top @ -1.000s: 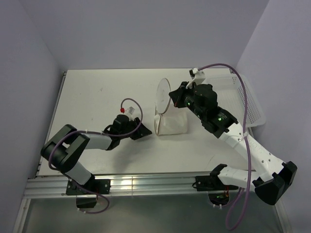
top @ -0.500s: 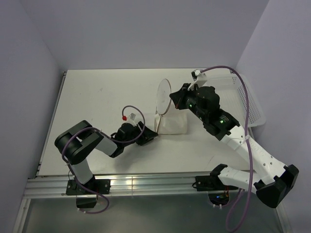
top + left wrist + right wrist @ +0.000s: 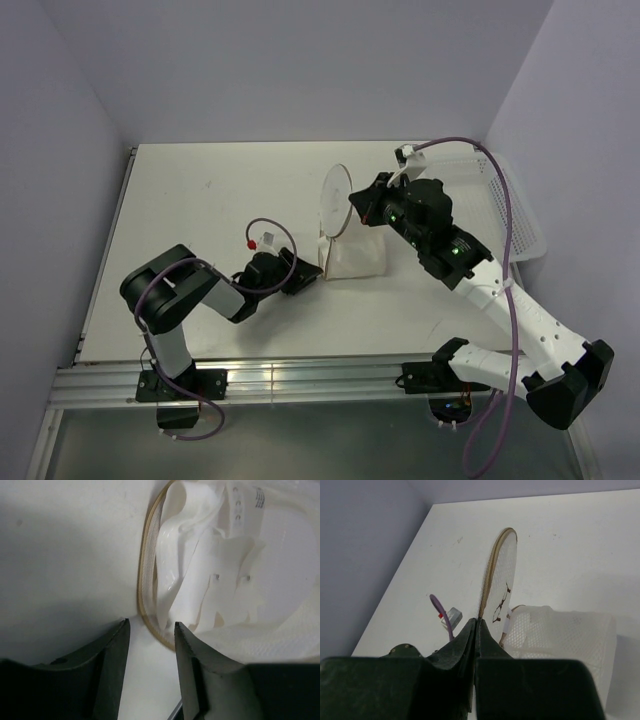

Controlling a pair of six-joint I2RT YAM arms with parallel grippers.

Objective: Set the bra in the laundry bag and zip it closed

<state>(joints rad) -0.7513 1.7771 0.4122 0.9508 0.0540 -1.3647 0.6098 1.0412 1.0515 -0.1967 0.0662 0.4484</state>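
The laundry bag (image 3: 356,254) lies on its side mid-table, its mesh body also in the right wrist view (image 3: 565,635). Its round tan-rimmed lid (image 3: 335,199) stands open and upright. My right gripper (image 3: 355,207) is shut on the lid's rim, fingertips pinched together (image 3: 476,621) at the lid's right edge. The white bra (image 3: 210,570) sits inside the bag behind the tan opening rim (image 3: 145,580). My left gripper (image 3: 305,279) is low at the bag's near-left edge, open, with the tan rim passing between its fingertips (image 3: 150,625); it grips nothing.
A white perforated plastic basket (image 3: 510,200) stands at the table's right edge beside the right arm. The left arm's purple cable and connector (image 3: 451,615) loop just left of the bag. The walls close in on both sides.
My left gripper has moved right and down to the bag's opening rim, its arm folding in closer. My right gripper has shifted slightly, still holding the lid up.
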